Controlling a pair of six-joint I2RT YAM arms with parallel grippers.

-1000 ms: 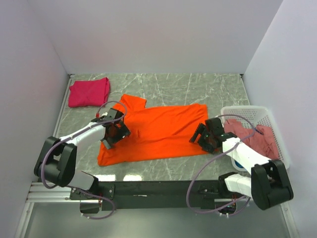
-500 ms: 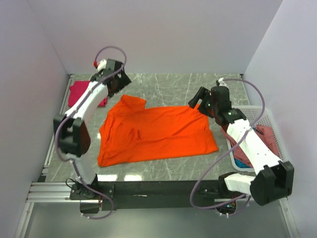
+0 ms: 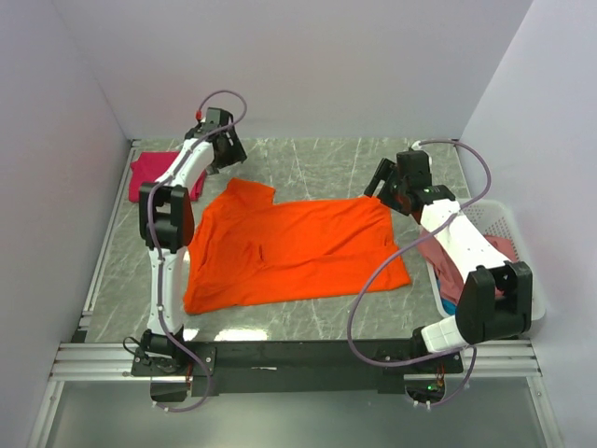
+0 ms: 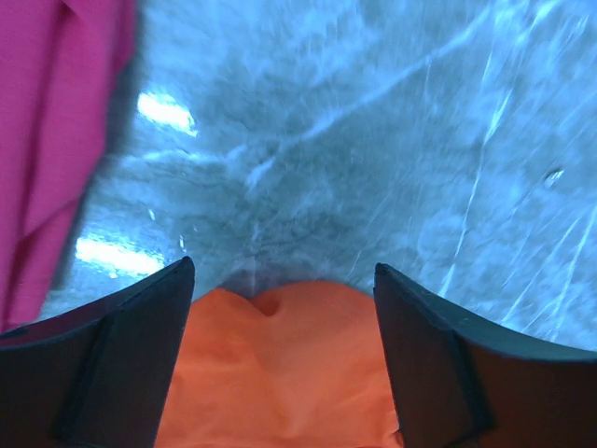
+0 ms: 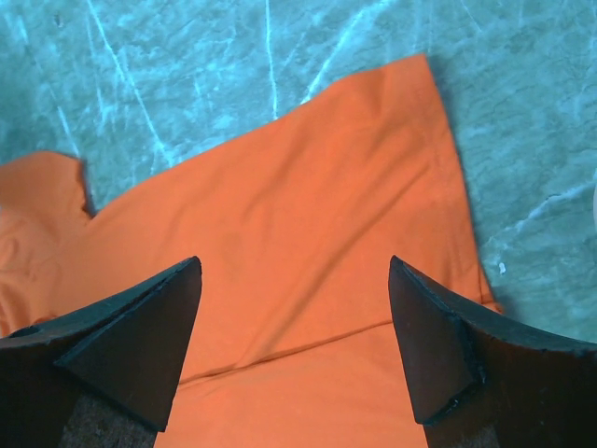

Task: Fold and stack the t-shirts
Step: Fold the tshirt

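orange t-shirt (image 3: pixel 294 247): spread flat mid-table, long axis running left to right, partly folded, near side turned over onto the middle
left gripper (image 3: pixel 224 149): jaws wide, nothing in them, over the shirt's far-left corner; in the wrist view the rounded orange edge pokes in right between the fingers (image 4: pixel 121 355)
right gripper (image 3: pixel 387 182): jaws wide too and empty, over the shirt's far-right corner, cloth lying under and ahead of them
nearer arm: pretty even imo, each sits at its own far corner
magenta t-shirt (image 3: pixel 147 175): folded, just past the orange one's far-left corner
basket (image 3: pixel 508 219): right of the orange shirt
writing/brands: none i can read
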